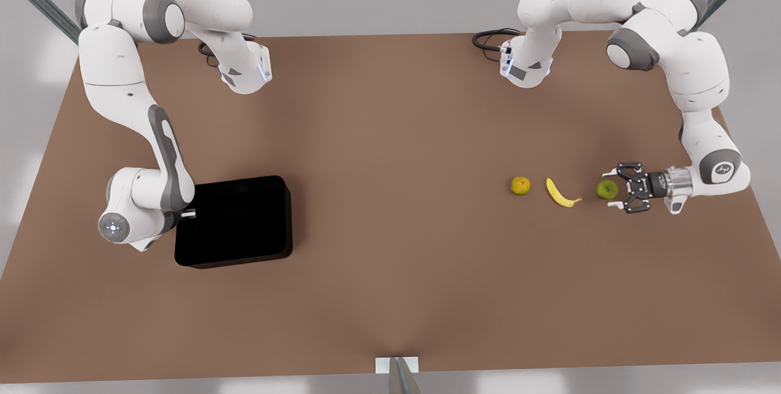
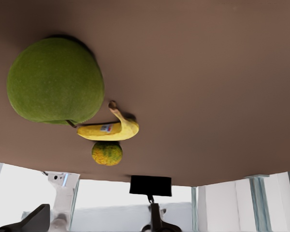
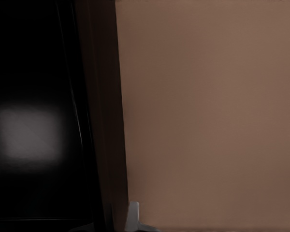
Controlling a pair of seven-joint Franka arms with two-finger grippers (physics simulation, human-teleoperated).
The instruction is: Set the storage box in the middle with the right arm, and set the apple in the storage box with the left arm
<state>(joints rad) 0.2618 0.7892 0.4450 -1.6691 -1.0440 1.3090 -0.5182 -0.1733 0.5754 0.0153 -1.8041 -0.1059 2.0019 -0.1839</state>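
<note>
- Nearest the front camera: bare brown table; a small white bracket sits at its near edge.
- Front view's left: storage box, glossy black, resting flat on the table, well apart from the fruits.
- Right gripper is at the box's wall on the front view's left. One white fingertip shows at the rim; whether the fingers are spread or clamped cannot be told. The right wrist view shows the dark box wall beside bare table, with a white fingertip at the wall's foot.
- Front view's right, in a row: orange fruit, banana, then the apple, green, on the table.
- Left gripper, black linkage type, lies level with the table, fingers spread wide to either side of the apple; contact not discernible.
- Left wrist view: apple close up, banana and orange fruit beyond it.
</note>
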